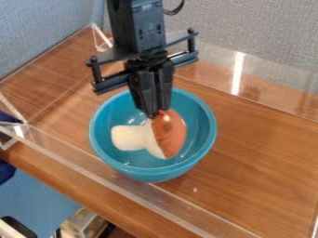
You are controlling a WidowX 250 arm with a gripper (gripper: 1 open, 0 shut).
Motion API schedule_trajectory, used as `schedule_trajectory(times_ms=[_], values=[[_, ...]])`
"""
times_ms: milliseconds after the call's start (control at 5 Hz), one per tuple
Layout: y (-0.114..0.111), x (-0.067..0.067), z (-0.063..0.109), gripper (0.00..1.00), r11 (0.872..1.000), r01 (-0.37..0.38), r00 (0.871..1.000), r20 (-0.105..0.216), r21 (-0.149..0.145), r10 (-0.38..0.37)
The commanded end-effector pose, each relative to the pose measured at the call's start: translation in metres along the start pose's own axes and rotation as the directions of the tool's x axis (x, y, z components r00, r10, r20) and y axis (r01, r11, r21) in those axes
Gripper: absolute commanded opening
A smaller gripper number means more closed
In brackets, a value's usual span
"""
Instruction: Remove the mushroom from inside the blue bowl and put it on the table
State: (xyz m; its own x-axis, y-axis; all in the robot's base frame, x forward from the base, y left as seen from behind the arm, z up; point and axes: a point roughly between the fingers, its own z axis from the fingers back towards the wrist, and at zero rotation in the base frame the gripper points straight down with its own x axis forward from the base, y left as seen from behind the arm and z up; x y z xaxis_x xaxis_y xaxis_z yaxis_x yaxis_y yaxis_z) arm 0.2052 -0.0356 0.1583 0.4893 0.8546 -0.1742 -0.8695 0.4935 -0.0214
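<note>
At the far left, a dark blue thing (6,172) sits at the picture's edge, beyond the low clear wall (89,160) that runs down along the near side of the bench (236,186). At the lower left, outside that wall, part of a metal and tan fitting (82,223) shows beside a black curved piece (15,227). To the right of these, on the wood-grain bench, stands the bowl (104,142), blue, round and open upward. The mushroom (166,137) is inside it, hanging sideways off the bottom, its pale stem pointing left and its orange-brown cap to the right. The arm (137,26) comes in from the top of the picture, dark and nearly upright, its wide bracket spreading to both sides above the bowl's far rim. From there the fingers (152,108) reach down into the bowl, pointing at the mushroom, with their tips at the upper edge of the cap. They are pressed together on the cap and have hold of it. To the right of the bowl the bare wood of the bench runs on, with a grey speckled surface (267,46) behind it.
</note>
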Motion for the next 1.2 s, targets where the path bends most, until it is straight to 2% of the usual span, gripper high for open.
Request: schedule_trajectory(times_ms=[0,200,600,800,1000], values=[[-0.005,0.002,0.017,0.00,0.998,-0.022,0.999,0.027,-0.055,0.023],[-0.002,0.004,0.020,0.00,0.996,-0.063,0.998,0.025,-0.059,0.065],[0.003,0.007,0.004,0.00,0.990,-0.130,0.991,0.032,-0.054,0.132],[-0.006,-0.009,0.003,0.00,0.990,-0.132,0.991,0.024,-0.052,0.133],[-0.019,-0.025,-0.007,0.00,0.998,-0.053,0.998,0.028,-0.030,0.054]])
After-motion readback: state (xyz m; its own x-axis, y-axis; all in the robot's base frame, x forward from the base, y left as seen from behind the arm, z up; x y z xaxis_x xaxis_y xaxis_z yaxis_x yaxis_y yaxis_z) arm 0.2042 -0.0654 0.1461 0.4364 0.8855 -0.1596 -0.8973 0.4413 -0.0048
